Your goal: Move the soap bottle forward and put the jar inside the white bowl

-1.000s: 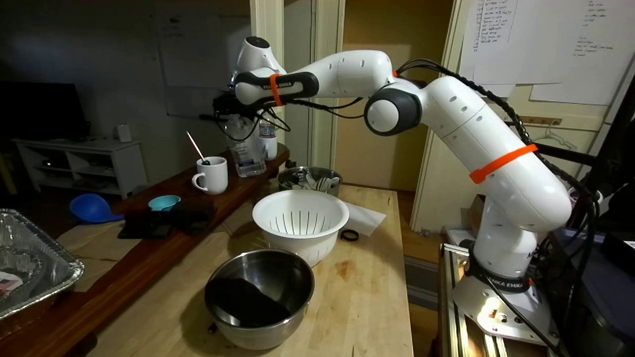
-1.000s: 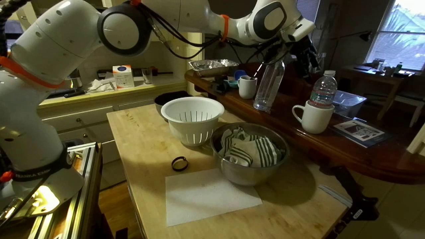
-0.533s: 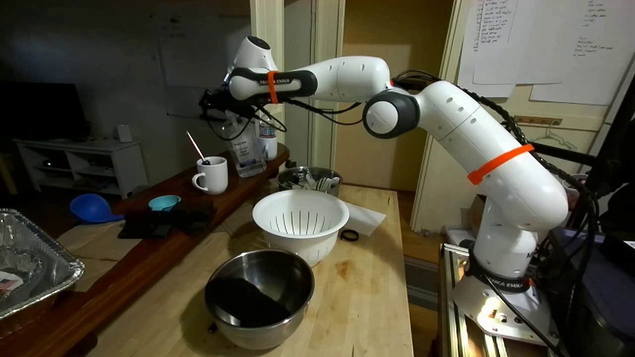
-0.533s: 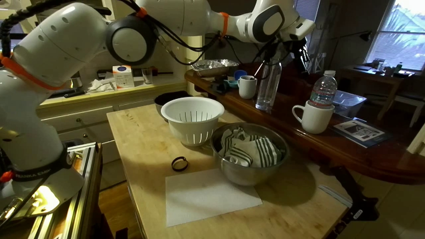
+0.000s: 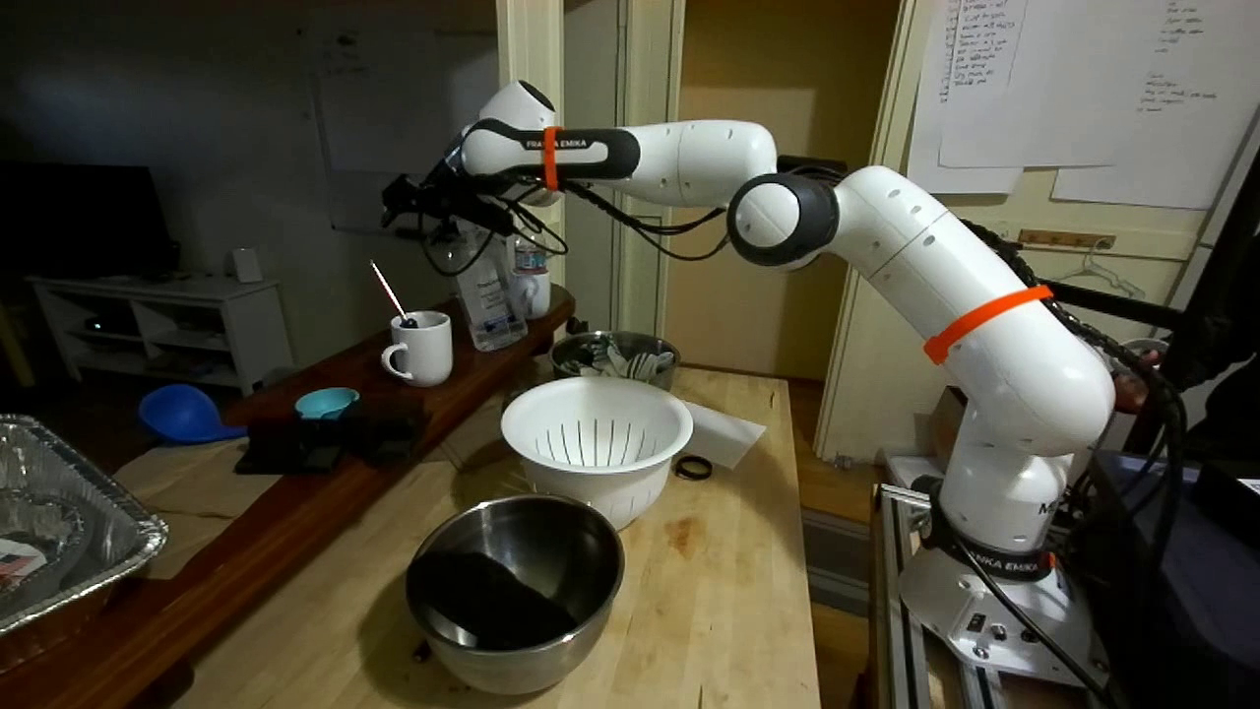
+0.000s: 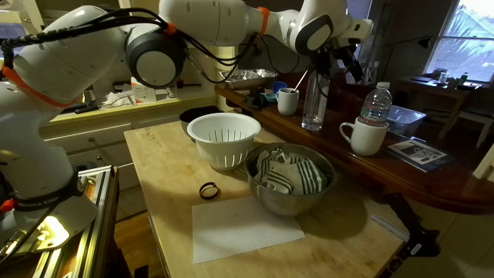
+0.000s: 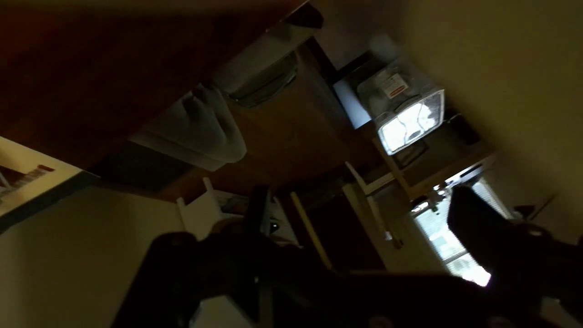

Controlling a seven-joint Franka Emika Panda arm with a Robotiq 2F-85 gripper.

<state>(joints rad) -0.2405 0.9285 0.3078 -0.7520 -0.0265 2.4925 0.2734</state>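
White bowl (image 6: 224, 148), steel bowls (image 6: 289, 202) either side.
Soap bottle (image 6: 313, 106): top hidden, near mug (image 6: 287, 102). Pincer (image 7: 360, 200): jaws wide apart, gripping nothing.

In an exterior view the camera looks down along the table (image 5: 728, 611), metal bowl (image 5: 536, 672) near, arm (image 5: 694, 162) at right; in an exterior view the camera faces roughly the opposite way, paper (image 6: 243, 229) near, arm at left; both share the white bowl (image 6: 224, 150); the wrist view, tilted, looks past the gripper (image 7: 361, 193), close by, toward the window (image 7: 444, 237).

Bright window (image 6: 461, 50), dim grey wall (image 5: 226, 108), dark screen (image 5: 84, 222) above low white shelf unit (image 5: 157, 293), wooden floor (image 6: 133, 237)
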